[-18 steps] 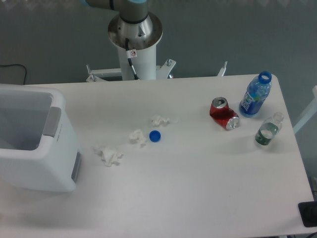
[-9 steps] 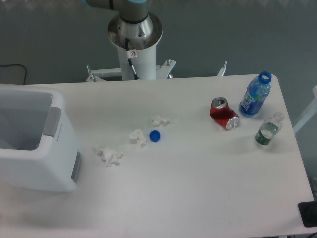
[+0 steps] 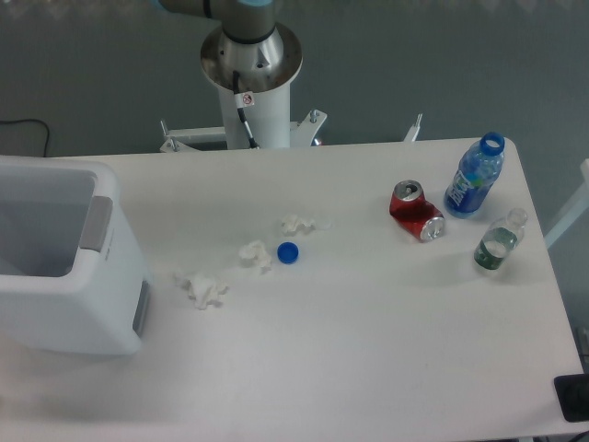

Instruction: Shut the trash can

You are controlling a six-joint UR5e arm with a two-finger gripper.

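**A:** How far along is the closing?

**B:** Not started, by the look of it. The trash can (image 3: 69, 267) sits at the left edge of the frame, on the left end of the desk (image 3: 368, 350), and its top is open: you see down into the grey-white hollow. No lid over the opening is visible. The grey tab lies along its right rim, the grey patch on the side below.

**A:** And the arm?

**B:** Only the robot base (image 3: 250, 69) shows, upper centre, behind the desk's far edge. The gripper is out of frame, so I cannot tell whether the jaws are apart or together. The whole closing move is left to do, I judge.

**A:** Count the rest for me.

**B:** One trash can. Three crumpled tissues (image 3: 202, 289) in the middle of the frame, well apart from the bin's right side. One blue bottle cap (image 3: 287, 252) just beside the middle tissue. One red can (image 3: 416, 212) lying on its side at the right. Two bottles: a blue bottle (image 3: 475, 179), capped, upper right, and a clear bottle (image 3: 500, 241) below it.
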